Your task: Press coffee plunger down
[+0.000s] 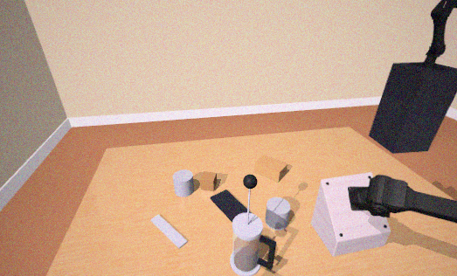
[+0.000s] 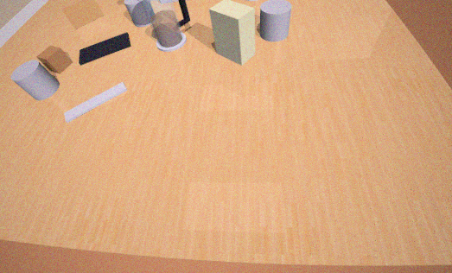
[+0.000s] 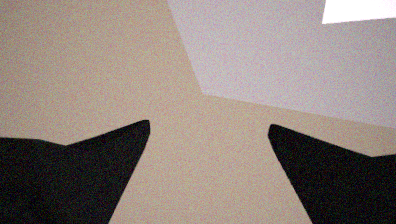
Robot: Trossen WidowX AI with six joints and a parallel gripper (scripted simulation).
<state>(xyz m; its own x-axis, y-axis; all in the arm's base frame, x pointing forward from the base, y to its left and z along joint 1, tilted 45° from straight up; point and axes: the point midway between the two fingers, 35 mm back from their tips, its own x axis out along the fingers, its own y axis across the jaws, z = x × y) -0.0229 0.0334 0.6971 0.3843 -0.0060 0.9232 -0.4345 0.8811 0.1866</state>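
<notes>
"Where's the press?"

"The coffee press (image 1: 246, 246) (image 2: 168, 30) stands upright at the near side in the top view, left of the white sloped block (image 1: 350, 218), its plunger knob (image 1: 250, 182) high. My gripper (image 1: 356, 198) (image 3: 209, 127) is spread nearly full, holding nothing, right of it!"

"What could go wrong?"

"A low approach could clip the rod and tip it; an off-centre push could skid the base!"
</notes>
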